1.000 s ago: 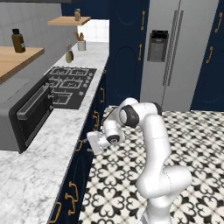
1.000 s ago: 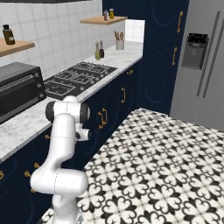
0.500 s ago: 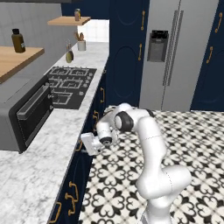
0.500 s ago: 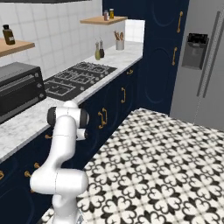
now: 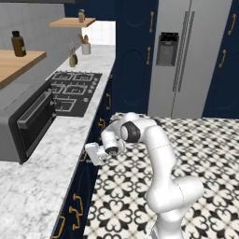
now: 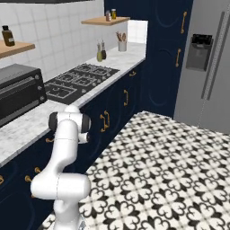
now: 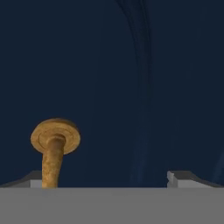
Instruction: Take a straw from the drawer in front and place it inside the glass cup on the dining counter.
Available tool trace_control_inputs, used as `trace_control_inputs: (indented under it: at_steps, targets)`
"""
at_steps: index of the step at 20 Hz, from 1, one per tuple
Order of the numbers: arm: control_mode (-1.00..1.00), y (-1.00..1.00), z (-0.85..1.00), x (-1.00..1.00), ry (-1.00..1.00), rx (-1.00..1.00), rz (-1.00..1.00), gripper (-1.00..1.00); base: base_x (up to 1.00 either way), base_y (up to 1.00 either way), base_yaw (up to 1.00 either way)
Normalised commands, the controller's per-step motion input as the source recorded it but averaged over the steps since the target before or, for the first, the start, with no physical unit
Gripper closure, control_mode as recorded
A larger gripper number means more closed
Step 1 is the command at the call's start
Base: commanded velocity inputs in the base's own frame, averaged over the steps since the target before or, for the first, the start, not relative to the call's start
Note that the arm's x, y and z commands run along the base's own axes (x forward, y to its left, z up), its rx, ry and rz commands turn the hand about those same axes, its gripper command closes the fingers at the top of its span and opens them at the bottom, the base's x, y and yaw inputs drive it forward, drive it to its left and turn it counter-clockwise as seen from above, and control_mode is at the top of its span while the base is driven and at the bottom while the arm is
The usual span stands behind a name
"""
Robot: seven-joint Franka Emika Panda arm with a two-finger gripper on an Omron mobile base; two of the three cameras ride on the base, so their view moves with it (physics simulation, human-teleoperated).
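Navy-blue cabinet front [image 7: 131, 87] close before white two-finger gripper [image 7: 105, 179], jaws fully spread, holding nothing, round gold handle post [image 7: 54, 144] beside one fingertip, marbled worktop edge [image 5: 70, 154] just above gripper.

Lighting: even, diffuse, no single visible source; rendered look throughout. Base views: bright, marbled worktop [image 5: 51, 154] pale and slightly washed; patterned floor [image 6: 170, 166] crisp, contact shadows faint. Refrigerator [image 5: 196, 56] shows soft vertical sheen, no hard glare. Hand view: dim, dark navy panel [image 7: 109, 65] nearly featureless, gold handle [image 7: 54, 144] softly blurred. Edges straight, no distortion.
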Motion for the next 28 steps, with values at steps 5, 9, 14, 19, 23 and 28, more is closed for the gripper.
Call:
trace_control_inputs:
  at_steps: [5,9,14,19,23,28]
  targets:
    - [-1.0,0.86,-0.47,0.0,0.0,-0.48,-0.14,1.0,0.0,0.0,0.0]
    - [-1.0,0.95,-0.61,-0.07,0.0,-0.65,-0.22,1.0,0.0,0.0,0.0]
    - [-1.0,0.71,-0.79,-0.28,0.0,-0.98,-0.29,1.0,0.0,0.0,0.0]
    - [-1.0,0.2,-0.84,-0.81,-0.05,-0.97,-0.36,1.0,0.0,0.0,0.0]
    - [-1.0,0.0,-1.0,-1.0,-0.28,-0.86,-0.39,1.0,0.0,0.0,0.0]
    - [-1.0,-0.32,-1.0,-1.0,-0.42,-0.73,-0.34,1.0,0.0,0.0,0.0]
